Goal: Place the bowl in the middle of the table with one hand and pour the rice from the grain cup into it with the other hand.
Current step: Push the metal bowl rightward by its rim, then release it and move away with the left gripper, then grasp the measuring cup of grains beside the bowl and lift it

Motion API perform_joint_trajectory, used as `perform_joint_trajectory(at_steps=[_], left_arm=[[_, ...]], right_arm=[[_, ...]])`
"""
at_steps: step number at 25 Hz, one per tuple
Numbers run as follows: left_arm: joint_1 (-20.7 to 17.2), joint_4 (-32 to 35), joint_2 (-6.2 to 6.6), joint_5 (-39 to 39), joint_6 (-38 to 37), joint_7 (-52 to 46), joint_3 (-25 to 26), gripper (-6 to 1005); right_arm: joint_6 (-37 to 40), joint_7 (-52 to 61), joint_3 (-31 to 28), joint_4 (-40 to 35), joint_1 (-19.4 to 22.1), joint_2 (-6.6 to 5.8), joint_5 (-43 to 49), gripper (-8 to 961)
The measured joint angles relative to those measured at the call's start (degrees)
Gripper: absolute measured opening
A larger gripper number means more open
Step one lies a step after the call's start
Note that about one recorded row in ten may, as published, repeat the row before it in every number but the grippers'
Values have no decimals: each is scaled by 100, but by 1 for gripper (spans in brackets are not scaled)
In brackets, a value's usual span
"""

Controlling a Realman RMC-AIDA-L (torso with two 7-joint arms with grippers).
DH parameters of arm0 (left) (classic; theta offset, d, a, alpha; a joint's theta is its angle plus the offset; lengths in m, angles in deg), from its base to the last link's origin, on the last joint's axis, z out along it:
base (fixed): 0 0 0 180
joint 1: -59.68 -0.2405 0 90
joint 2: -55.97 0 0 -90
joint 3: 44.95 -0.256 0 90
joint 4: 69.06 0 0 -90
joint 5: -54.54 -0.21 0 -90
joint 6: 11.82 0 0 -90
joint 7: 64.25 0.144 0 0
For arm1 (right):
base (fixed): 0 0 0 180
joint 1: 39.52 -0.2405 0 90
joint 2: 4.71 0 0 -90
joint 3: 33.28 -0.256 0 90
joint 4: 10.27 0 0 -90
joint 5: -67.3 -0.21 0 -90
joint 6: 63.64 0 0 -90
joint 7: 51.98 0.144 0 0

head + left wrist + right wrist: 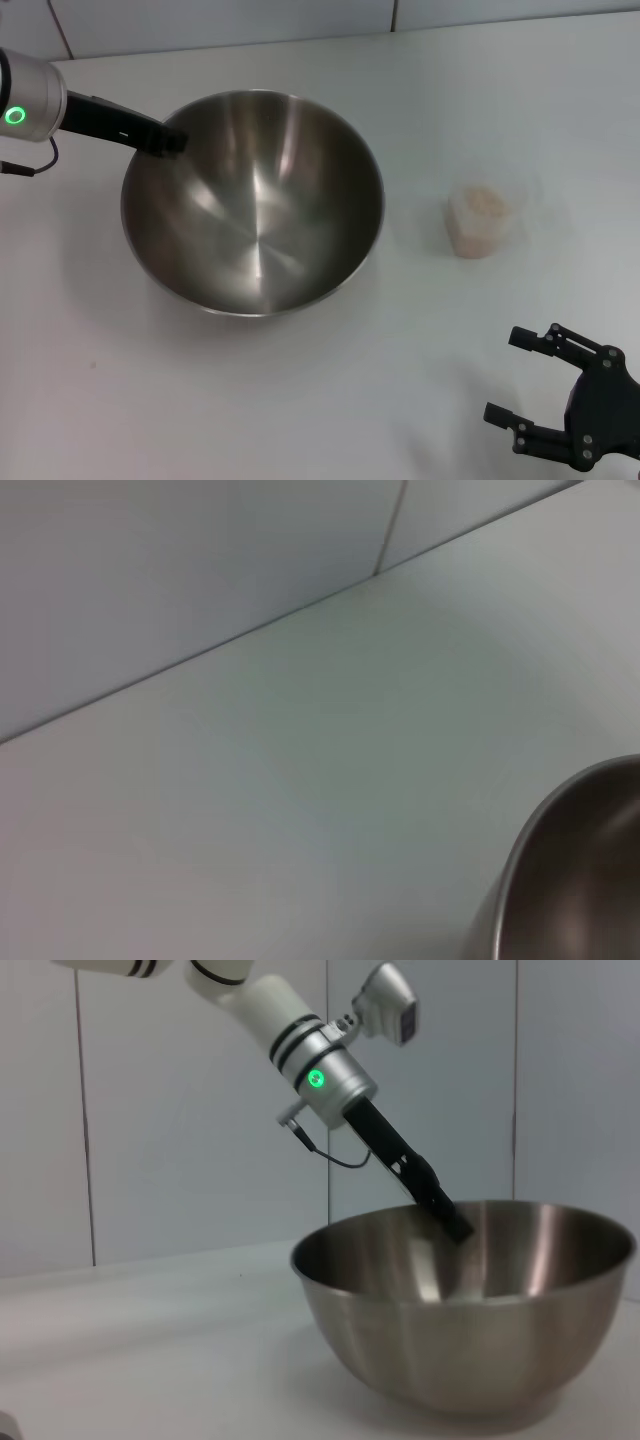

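The bowl stands on the white table, left of the middle, and is empty inside. My left gripper reaches from the left and is shut on the bowl's far-left rim. The right wrist view shows the left gripper's fingers over the rim of the bowl. The left wrist view shows only an edge of the bowl. The clear grain cup with pale rice in it stands upright to the right of the bowl. My right gripper is open and empty near the front right, well short of the cup.
A tiled wall rises behind the table's far edge. Bare table lies between the bowl and the cup and in front of the bowl.
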Motion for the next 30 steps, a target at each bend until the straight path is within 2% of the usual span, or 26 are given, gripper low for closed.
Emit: perform_joint_trajectory(at_steps=[4, 13, 20, 21, 23, 24, 25, 28, 29, 30], left_arm=[[104, -304, 16, -88, 311, 77, 4, 66], [62, -252, -54, -41, 520, 357, -41, 99], [1, -30, -74, -39, 511, 371, -61, 223], [-238, 521, -86, 81, 317, 394, -108, 241], [-523, 1078, -86, 342, 128, 485, -217, 276], [-523, 1078, -86, 342, 128, 485, -217, 294], [-962, 1745, -82, 893, -122, 771, -357, 312], [-1811, 2719, -64, 1879, -528, 1570, -579, 419], [-1811, 2719, -64, 1879, -528, 1570, -579, 454], [-2315, 3203, -46, 2244, -926, 2012, -677, 490]], right_arm=[[2, 0, -5, 7, 0, 6, -1, 817], [6, 0, 0, 12, -16, 9, -1, 817], [4, 0, -42, 24, 8, 9, -13, 817], [4, 0, -60, 29, 13, 9, -25, 817], [7, 0, -168, 56, 25, 9, -49, 817], [23, 0, -293, 80, 28, 9, -57, 817], [40, 0, -411, 107, 31, 9, -61, 817], [65, 0, -1087, 295, 40, 7, -64, 817], [49, 0, -1318, 348, 46, 6, -65, 817], [28, 0, -1593, 406, 52, 6, -66, 817]])
